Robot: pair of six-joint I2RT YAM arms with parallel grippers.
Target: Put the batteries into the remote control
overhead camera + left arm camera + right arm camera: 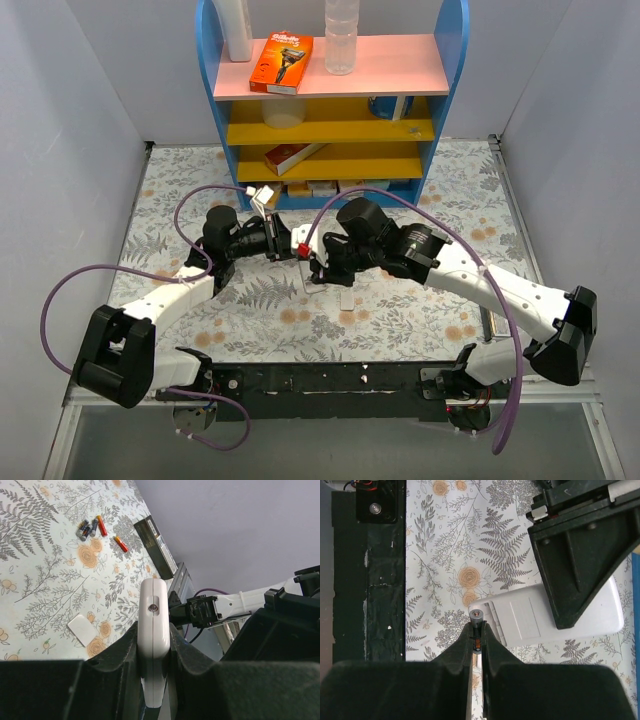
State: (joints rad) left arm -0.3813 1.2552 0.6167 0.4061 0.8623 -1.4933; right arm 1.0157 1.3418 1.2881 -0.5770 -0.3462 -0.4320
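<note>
L gripper point(153, 632) was clamped tight on the remote control point(152, 600). One finger sat on each side, w/ the remote standing on edge betw. them and its white body sticking out past the tips. In the R wrist view the remote's plain white back faced the camera above the floral table point(45, 580) cloth. The recessed panel lay toward its free end; the other end showed beyond the L gripper's finger.

R gripper point(476, 630) was closed on one battery point(476, 614). The silvery end poked out beyond the fingertips, right at the remote's lower edge by the recessed panel. Couldn't tell if the two were touching.

The other batteries point(90, 528) lay loose on the cloth: a small cluster, plus one more nearby, slightly apart. A long dark box lay just beyond them. A small flat white piece point(82, 629) lay on the cloth closer to the L gripper, well apart from the batteries.

In the top view both arms met mid-table in front of a shelf unit point(335, 90).
</note>
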